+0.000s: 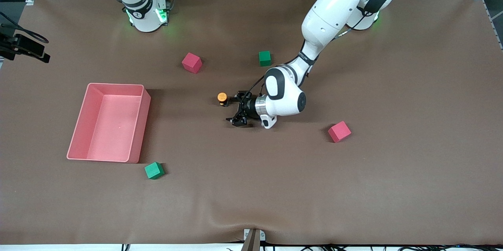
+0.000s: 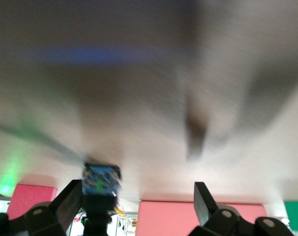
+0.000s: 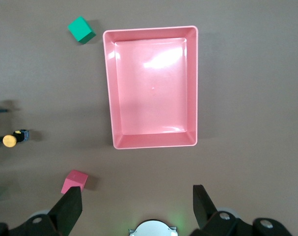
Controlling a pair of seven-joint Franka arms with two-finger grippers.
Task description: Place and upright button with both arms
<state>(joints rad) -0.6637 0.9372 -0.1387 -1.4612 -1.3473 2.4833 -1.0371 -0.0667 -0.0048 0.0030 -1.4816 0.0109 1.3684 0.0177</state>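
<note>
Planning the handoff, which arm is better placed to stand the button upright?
Left, probably. The left gripper is low at the table's middle, open, one finger beside the button. The right gripper waits open above the pink tray.

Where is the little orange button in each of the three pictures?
Front view: the button sits mid-table beside one finger of the open left gripper.
Left wrist view: the button shows its bluish base close up, against one finger.
Right wrist view: the button is small at the picture's edge; the open right gripper hangs high over the table.
Shared landmark: the pink tray, also in the right wrist view.
</note>
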